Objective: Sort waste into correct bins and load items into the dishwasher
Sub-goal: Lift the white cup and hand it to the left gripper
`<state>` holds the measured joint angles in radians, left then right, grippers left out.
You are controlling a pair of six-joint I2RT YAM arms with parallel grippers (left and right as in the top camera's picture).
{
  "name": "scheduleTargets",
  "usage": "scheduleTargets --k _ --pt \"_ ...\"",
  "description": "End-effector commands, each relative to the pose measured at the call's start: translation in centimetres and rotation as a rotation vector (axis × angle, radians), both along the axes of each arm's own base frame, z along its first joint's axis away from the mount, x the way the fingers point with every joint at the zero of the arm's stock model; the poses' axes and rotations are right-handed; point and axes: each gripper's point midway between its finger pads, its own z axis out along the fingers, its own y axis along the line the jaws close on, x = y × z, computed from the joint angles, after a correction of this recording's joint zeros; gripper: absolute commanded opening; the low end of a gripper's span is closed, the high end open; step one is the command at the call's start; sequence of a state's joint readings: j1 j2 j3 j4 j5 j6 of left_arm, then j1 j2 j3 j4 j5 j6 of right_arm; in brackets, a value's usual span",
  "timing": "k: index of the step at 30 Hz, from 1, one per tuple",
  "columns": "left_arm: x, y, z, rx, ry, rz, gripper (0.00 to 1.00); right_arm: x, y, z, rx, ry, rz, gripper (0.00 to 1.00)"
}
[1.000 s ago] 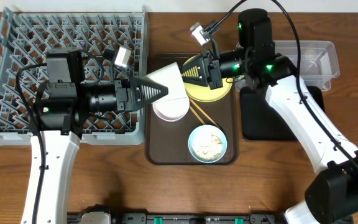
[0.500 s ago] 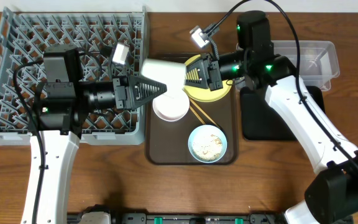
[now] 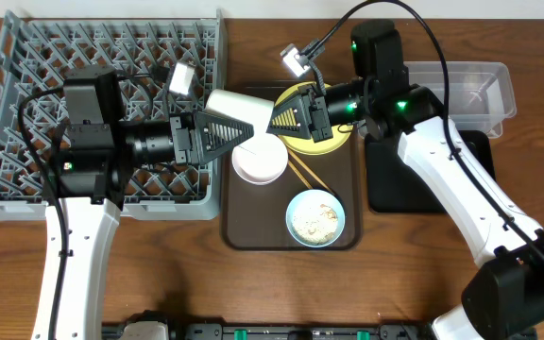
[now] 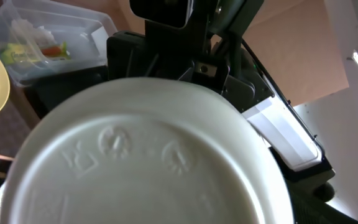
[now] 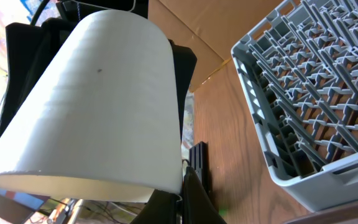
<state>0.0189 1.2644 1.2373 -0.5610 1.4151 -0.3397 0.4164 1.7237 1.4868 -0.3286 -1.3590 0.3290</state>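
White and tilted, the cup (image 3: pixel 239 106) hangs over the brown tray's (image 3: pixel 253 217) 11 o'clock corner, at 12 o'clock from the white bowl (image 3: pixel 260 162). The right pincer (image 3: pixel 274 123) is clamped on its rim. The left pincer (image 3: pixel 251 135) is at its 6 o'clock, its fingers apart.

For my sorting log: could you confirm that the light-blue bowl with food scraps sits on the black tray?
Not quite. The light-blue bowl with food scraps sits on the brown serving tray, not the black tray, as the overhead view shows.
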Motion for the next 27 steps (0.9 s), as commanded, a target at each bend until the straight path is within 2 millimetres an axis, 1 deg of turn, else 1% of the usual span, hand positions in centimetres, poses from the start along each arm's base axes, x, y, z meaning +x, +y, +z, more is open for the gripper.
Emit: scheduleTargets --k 1,6,8,10,19,27 --pt "-0.09 0.02 0.99 -0.017 -0.05 -0.022 0.83 -0.31 0.29 -0.32 0.008 0.003 0.026 0.01" --pt "0.02 0.02 1.16 -0.016 -0.07 -0.023 0.85 -0.86 0.16 0.12 0.033 0.0 0.062 0.01" --pt "0.02 0.02 1.16 -0.016 -0.07 -0.023 0.87 -0.86 0.16 0.13 0.033 -0.001 0.062 0.01" --pt "0.01 0.01 1.16 -0.017 -0.07 -0.023 0.88 -0.82 0.18 0.16 0.035 -0.006 0.061 0.01" --pt "0.01 0.01 1.16 -0.017 -0.069 -0.023 0.87 -0.24 -0.07 0.5 0.045 -0.03 0.047 0.01" --pt "0.01 0.01 1.16 -0.017 -0.069 -0.023 0.87 -0.35 -0.11 0.38 0.042 -0.019 0.05 0.01"
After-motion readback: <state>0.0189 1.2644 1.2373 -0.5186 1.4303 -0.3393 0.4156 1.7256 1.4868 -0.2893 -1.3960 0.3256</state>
